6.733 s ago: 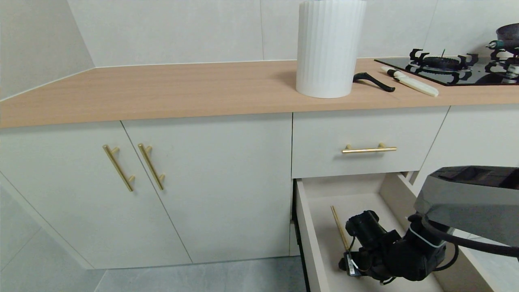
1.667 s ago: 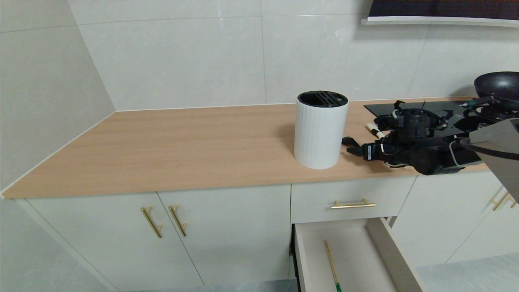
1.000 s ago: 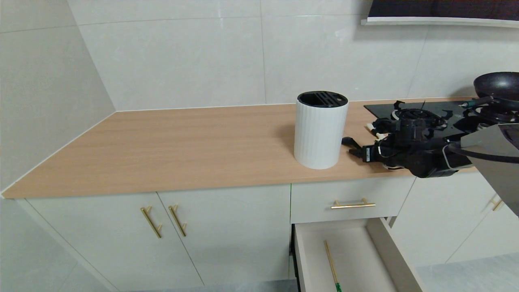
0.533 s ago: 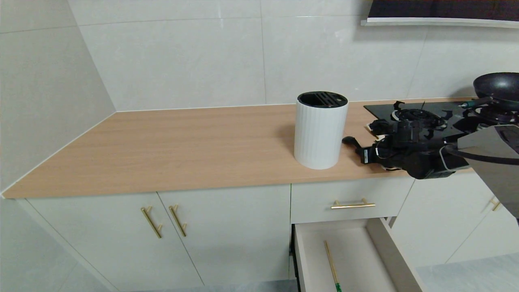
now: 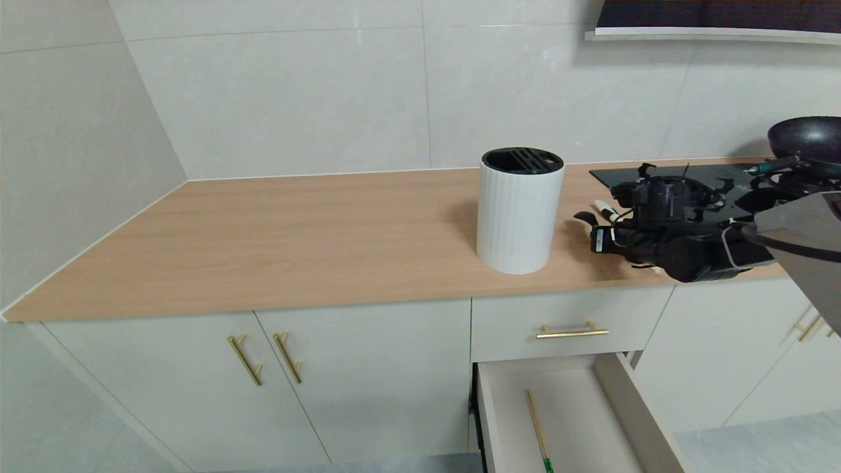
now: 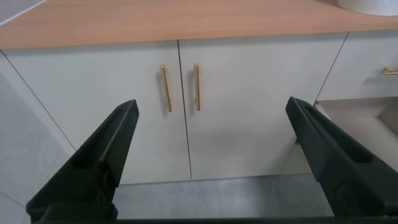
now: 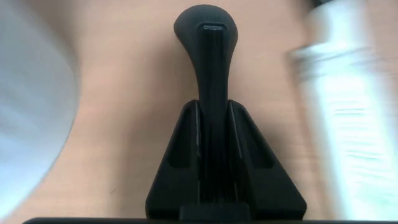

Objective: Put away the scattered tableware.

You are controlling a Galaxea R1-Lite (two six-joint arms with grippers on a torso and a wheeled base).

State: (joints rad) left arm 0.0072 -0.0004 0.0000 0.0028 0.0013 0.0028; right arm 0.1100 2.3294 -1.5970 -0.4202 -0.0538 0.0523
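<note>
My right gripper (image 5: 596,231) hovers just above the wooden counter (image 5: 295,236), to the right of the white ribbed utensil holder (image 5: 520,210). It is shut on a black-handled utensil (image 5: 581,216), whose rounded handle end sticks out toward the holder. In the right wrist view the black handle (image 7: 207,37) runs between the closed fingers of that gripper (image 7: 214,115); the rest of the utensil is hidden. A white knife (image 5: 604,209) lies on the counter behind the gripper. A pair of chopsticks (image 5: 537,430) rests in the open drawer (image 5: 631,420). My left gripper (image 6: 211,162) is open, low before the cabinet doors.
A black gas hob (image 5: 696,180) with a dark pan (image 5: 805,138) stands at the counter's right end. The closed drawer with a brass handle (image 5: 571,332) sits above the open one. The counter left of the holder is bare wood.
The head camera has risen from the drawer to the counter. Over the last half second my right gripper has lifted the black-handled utensil off the counter and drawn it slightly right.
</note>
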